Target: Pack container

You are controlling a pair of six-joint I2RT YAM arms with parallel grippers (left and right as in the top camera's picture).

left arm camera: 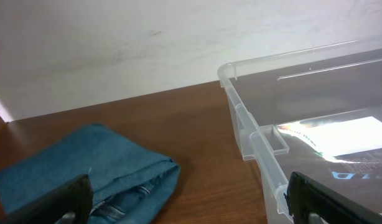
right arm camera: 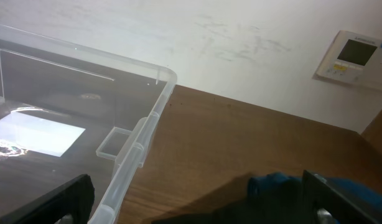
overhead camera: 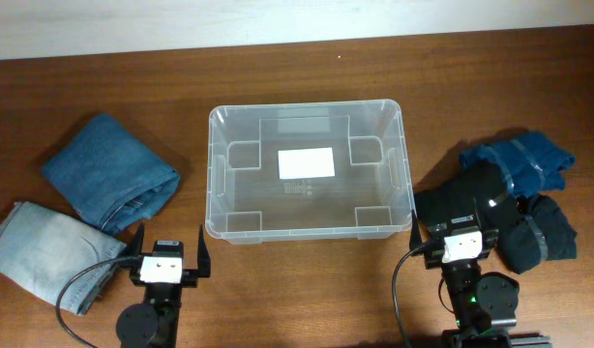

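Nearest the overhead camera, the left gripper (overhead camera: 170,242) and the right gripper (overhead camera: 456,228) hang just in front of the container (overhead camera: 307,235), one off each front corner. Both have their jaws spread wide and hold nothing. The container stands upright and empty in the middle of the table (overhead camera: 307,68), with a white label (overhead camera: 307,162) on its base. It looks light and fairly stiff, though its thin clear walls would likely flex and its smooth plastic could slip. The rolled rim seems the best place to pinch. Folded blue jeans (overhead camera: 108,169) lie to its left and dark clothes (overhead camera: 471,198) to its right.
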